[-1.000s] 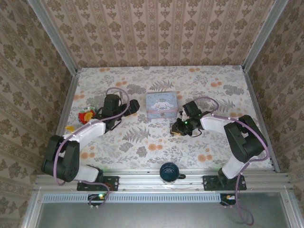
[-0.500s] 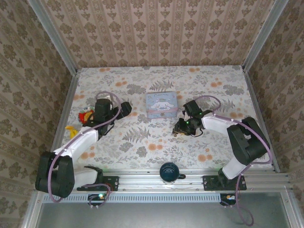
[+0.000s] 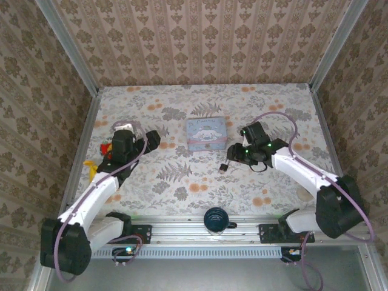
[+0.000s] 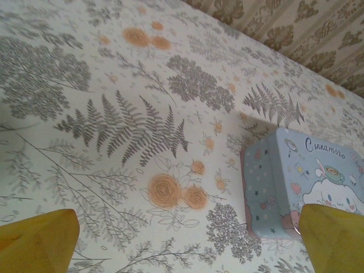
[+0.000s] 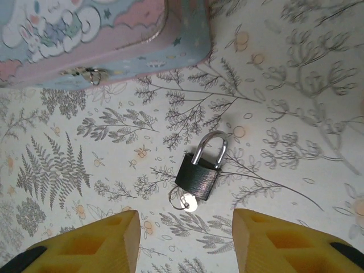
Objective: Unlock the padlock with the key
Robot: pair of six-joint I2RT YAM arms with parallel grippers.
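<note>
Padlock (image 5: 198, 175), tiny and dark with a thin silvery shackle, lies flat on the floral counter (image 5: 296, 114) just on the near side of the pale blue cartoon-printed rectangular tin (image 5: 102, 40), not touching it, small silvery key (image 5: 187, 202) at its bottom end. Right gripper (image 5: 185, 239) hangs above it released, with nothing held in it, and left gripper (image 4: 187, 242) off the tin's left side is spread wide and empty too.
</note>
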